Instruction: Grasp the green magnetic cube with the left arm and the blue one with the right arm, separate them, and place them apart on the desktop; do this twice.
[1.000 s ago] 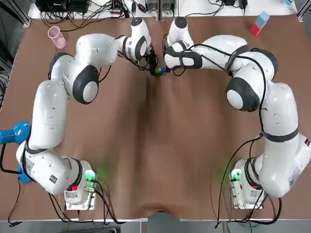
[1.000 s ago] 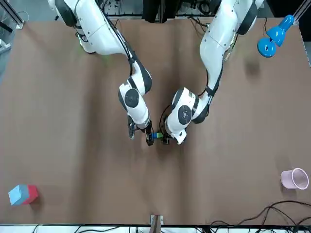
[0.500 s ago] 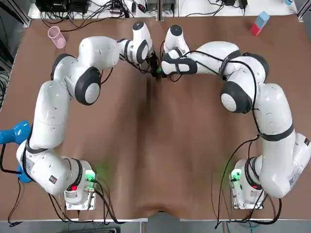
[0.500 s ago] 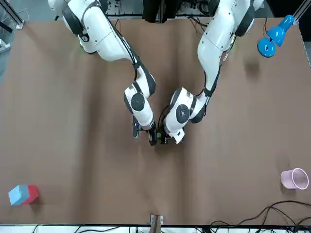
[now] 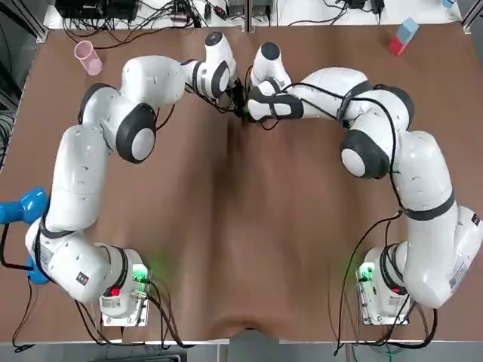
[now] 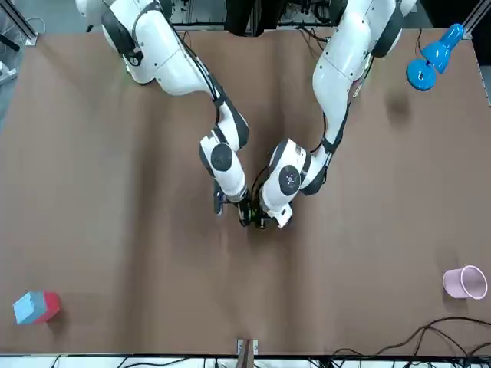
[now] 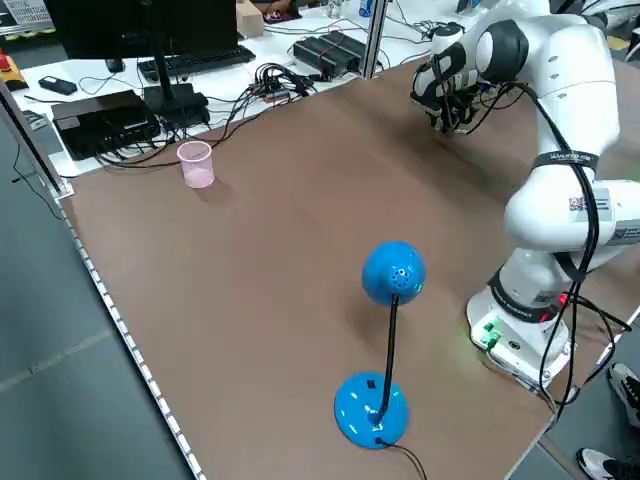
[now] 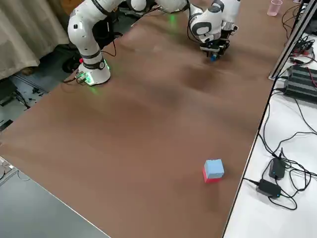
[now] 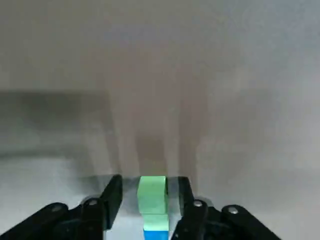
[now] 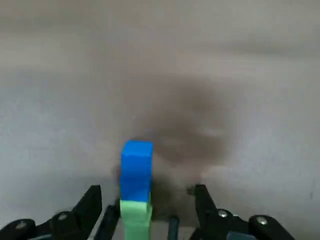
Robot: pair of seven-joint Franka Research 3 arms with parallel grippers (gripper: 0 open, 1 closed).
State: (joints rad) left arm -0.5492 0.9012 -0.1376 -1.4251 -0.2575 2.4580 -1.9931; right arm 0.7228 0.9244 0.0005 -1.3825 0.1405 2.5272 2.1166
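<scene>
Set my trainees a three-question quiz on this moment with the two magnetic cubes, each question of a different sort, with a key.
1. True or false: the green cube and the blue cube are already separated.
2. Multiple choice: the fingers of the left gripper are A) open on either side of the green cube, B) shut on the blue cube, C) far from both cubes.
3. Fill in: the fingers of the right gripper are ___.
Key: 1 false, the cubes are joined; 2 A; 3 open.
</scene>
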